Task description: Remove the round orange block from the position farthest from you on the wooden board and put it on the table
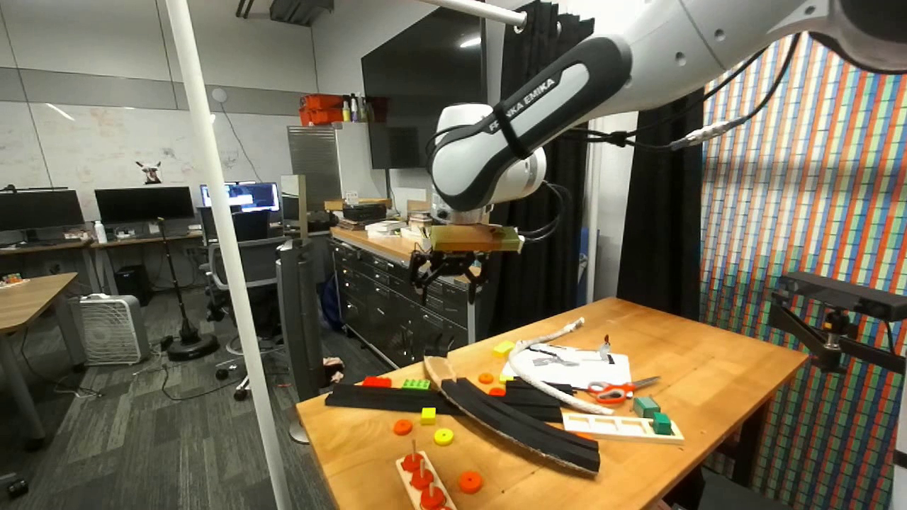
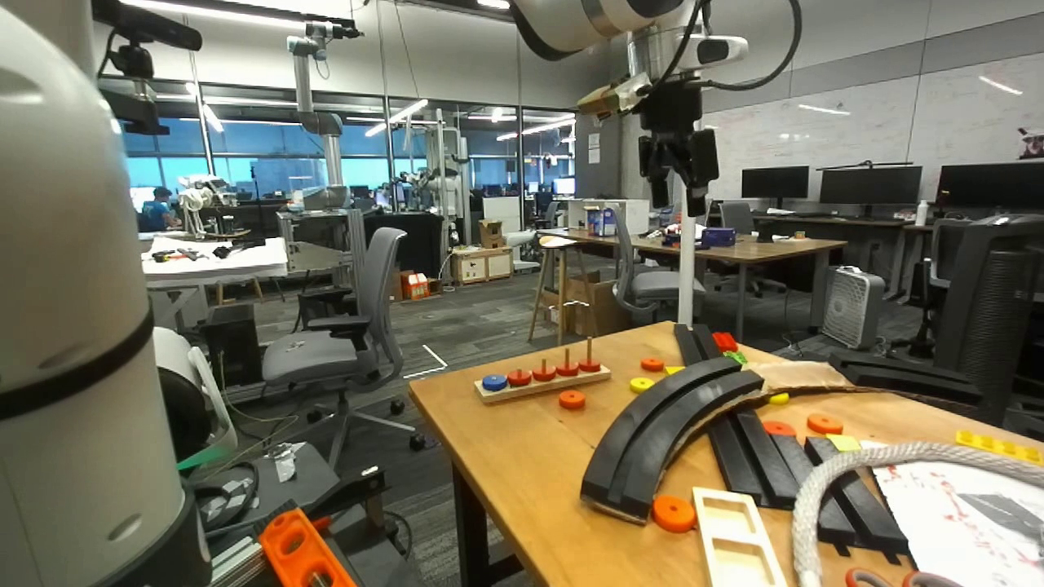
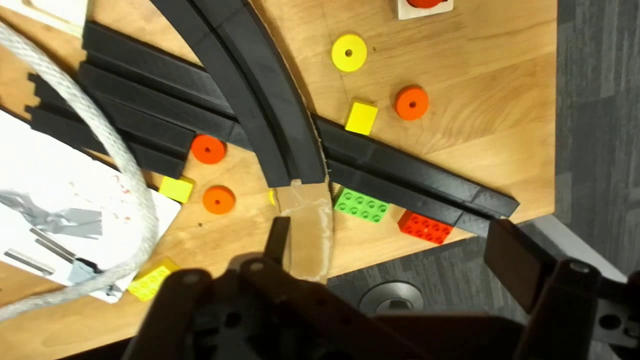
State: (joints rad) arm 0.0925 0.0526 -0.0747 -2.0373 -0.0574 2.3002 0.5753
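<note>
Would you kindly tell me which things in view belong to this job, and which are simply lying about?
For the job: far-end round orange block, wooden board, table, hand.
Lying about: rope, scissors, curved black track, green brick, red brick.

There's the pegged board (image 3: 427,13), right up at the wrist view's top edge, all but one end cut away! The curved track (image 3: 260,90) hides a stretch of straight track (image 3: 415,177), cardboard (image 3: 310,232) covers nearly all of a yellow piece (image 3: 272,197), and the tool (image 3: 392,245), dark and blurred, is cropped at the bottom.
</note>
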